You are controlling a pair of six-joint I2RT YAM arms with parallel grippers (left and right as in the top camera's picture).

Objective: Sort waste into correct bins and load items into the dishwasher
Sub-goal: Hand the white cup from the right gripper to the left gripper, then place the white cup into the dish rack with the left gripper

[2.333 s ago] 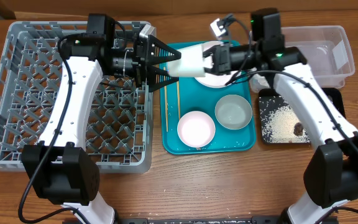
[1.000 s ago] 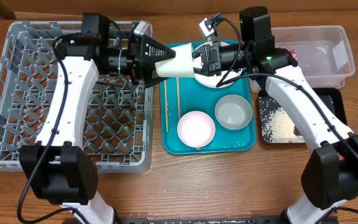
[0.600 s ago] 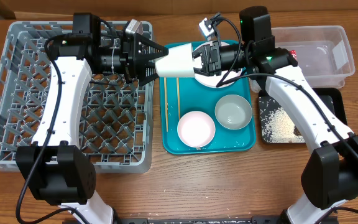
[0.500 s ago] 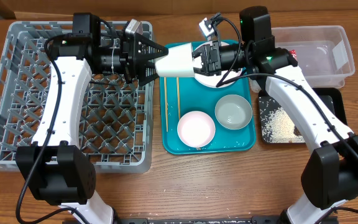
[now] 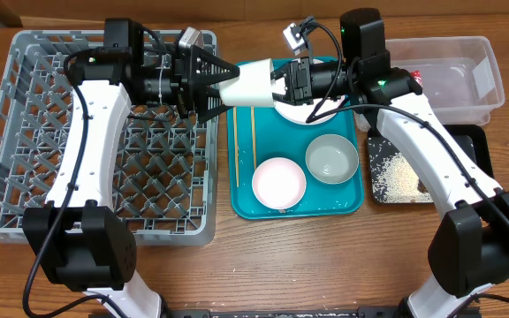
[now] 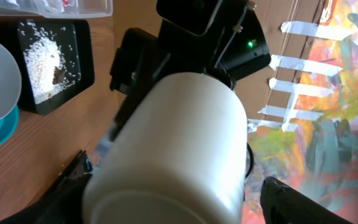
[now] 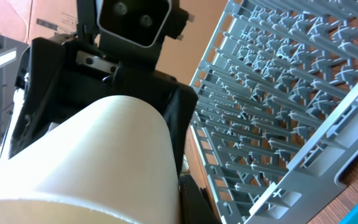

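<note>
Passing the cup (image 5: 253, 82) across, we hold it sideways in the air over the tray's (image 5: 343, 205) edge, beside the crate (image 5: 25, 115). Our right fingers (image 5: 288, 84) pinch its rim shut. Our left fingers (image 5: 215, 64) spread wide around its base, not yet gripping, since that arm reaches the crate.

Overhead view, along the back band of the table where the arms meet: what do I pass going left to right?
grey dish rack → left claw → white cup → right claw → clear tub
</note>
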